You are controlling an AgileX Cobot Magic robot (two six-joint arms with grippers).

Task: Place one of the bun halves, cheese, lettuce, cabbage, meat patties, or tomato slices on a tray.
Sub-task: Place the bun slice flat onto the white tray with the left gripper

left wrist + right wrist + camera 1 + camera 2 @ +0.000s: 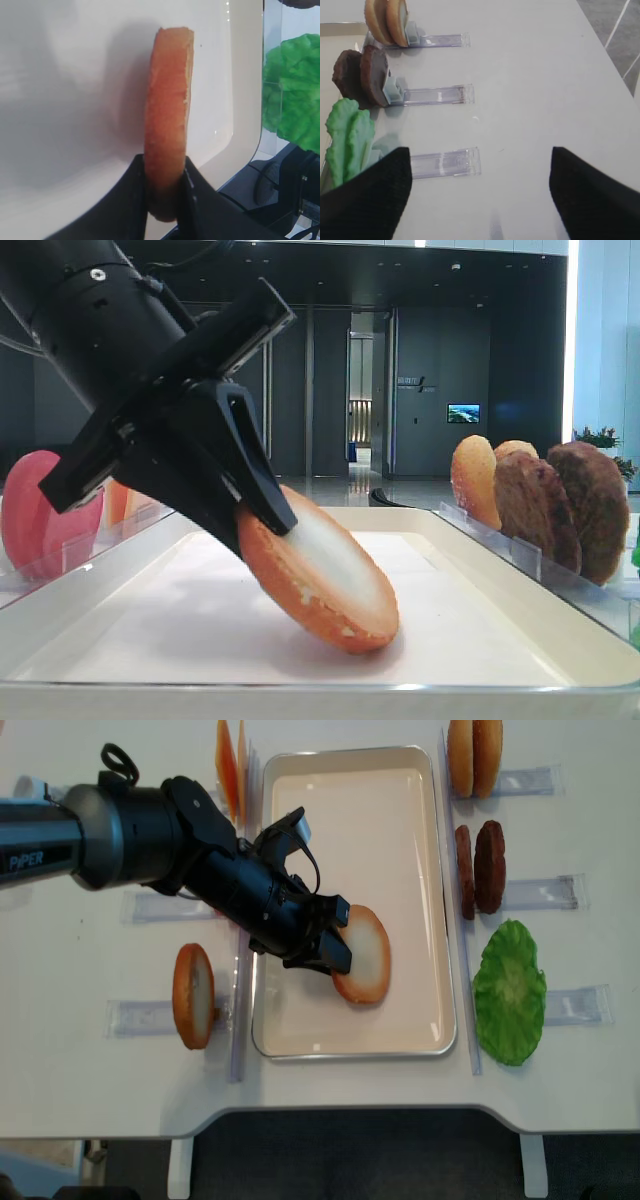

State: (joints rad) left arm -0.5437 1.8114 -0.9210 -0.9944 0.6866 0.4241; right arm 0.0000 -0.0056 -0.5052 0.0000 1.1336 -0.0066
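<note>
Item: bun half [325, 575], golden-orange disc with pale toasted flat face and browner rim. Located over the white tray [420, 870], tilted, lower rim touching or just above the matte floor near the middle; contact not certain. Pinched at upper rim by left gripper [262, 525], black jaws pressed onto both faces, edge-on in the left wrist view [167, 125].

Handling, judged: light, stiff enough to keep its shape when held by one edge; surface dry and faintly grained, not slippery; likely a moulded replica, not fragile. Best hold across the thickness at the rim, as taken here.

Right gripper [480, 190]: black padded fingers spread wide over bare tabletop, nothing between them.

Other stock noted:
- Two more bun halves [474, 757] upright in a clear plastic holder, right of tray; another bun half [193, 996] left of tray.
- Meat patties [480, 866], dark brown, rough, round, standing on edge.
- Lettuce [510, 992], bright green, ruffled, lobed outline.
- Tomato slice [40, 515], smooth red-pink disc, left side.
- Cheese [230, 765], thin pale orange slices, upright beside tray's far left corner.
</note>
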